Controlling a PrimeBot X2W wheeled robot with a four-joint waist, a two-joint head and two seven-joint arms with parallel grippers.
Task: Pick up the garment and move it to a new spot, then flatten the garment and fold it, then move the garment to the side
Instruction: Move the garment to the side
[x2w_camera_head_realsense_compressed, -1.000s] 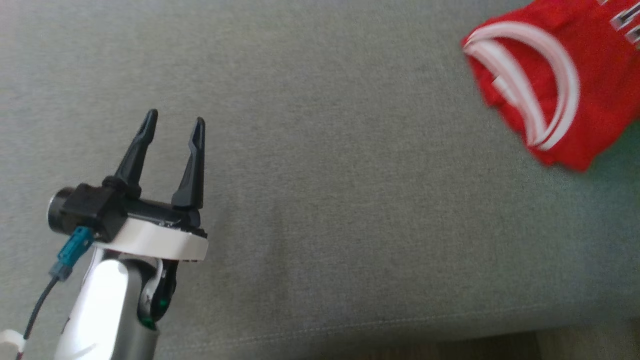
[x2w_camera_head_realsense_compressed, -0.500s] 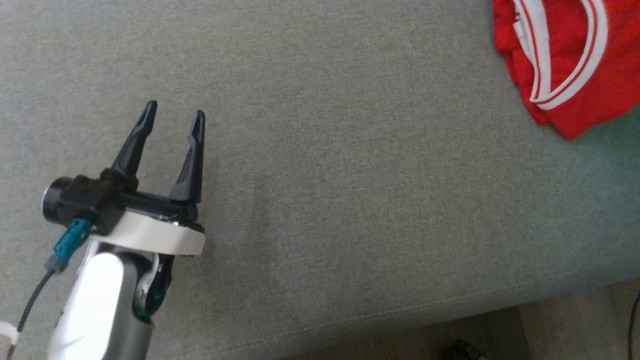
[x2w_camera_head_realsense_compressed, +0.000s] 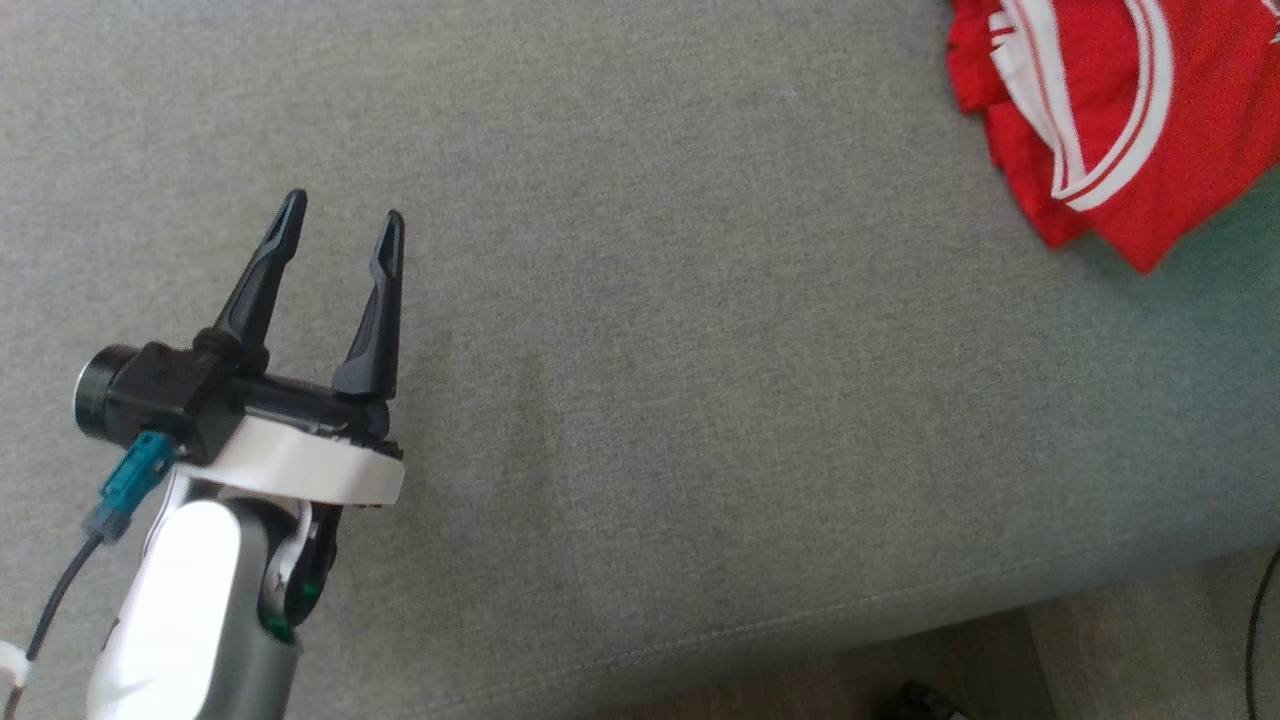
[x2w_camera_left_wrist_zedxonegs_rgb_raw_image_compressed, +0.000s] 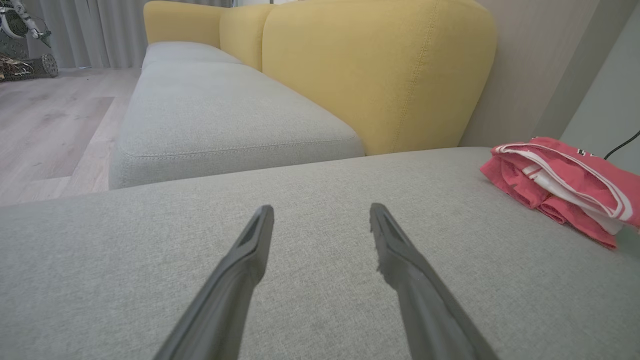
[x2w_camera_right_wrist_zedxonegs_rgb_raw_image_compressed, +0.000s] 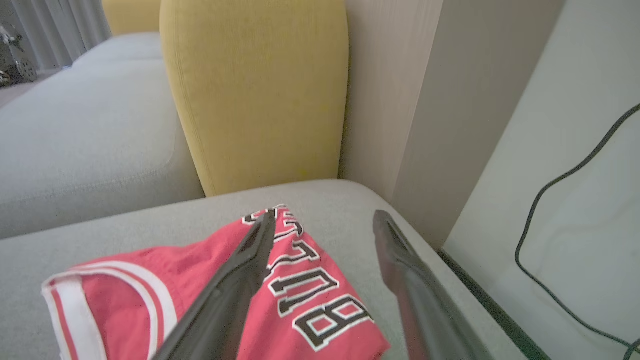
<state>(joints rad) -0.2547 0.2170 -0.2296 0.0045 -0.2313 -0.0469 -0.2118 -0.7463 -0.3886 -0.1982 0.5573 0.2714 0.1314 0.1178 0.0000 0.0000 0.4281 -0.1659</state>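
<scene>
Folded red garment (x2w_camera_head_realsense_compressed: 1100, 130) sits at the right end of the grey seat cushion (x2w_camera_head_realsense_compressed: 700, 350), and both pincers are spread wide with nothing in them.

The left gripper (x2w_camera_head_realsense_compressed: 344, 206) hovers over bare cushion, well apart from the garment, fingers parted. The right gripper (x2w_camera_right_wrist_zedxonegs_rgb_raw_image_compressed: 325, 216) hangs right over the folded garment, jaws released, the black-and-white lettering showing beside its left finger. Touching the cloth or just above it? Hard to call from this angle. The yellow backrest (x2w_camera_right_wrist_zedxonegs_rgb_raw_image_compressed: 255, 95) stands just behind.
</scene>
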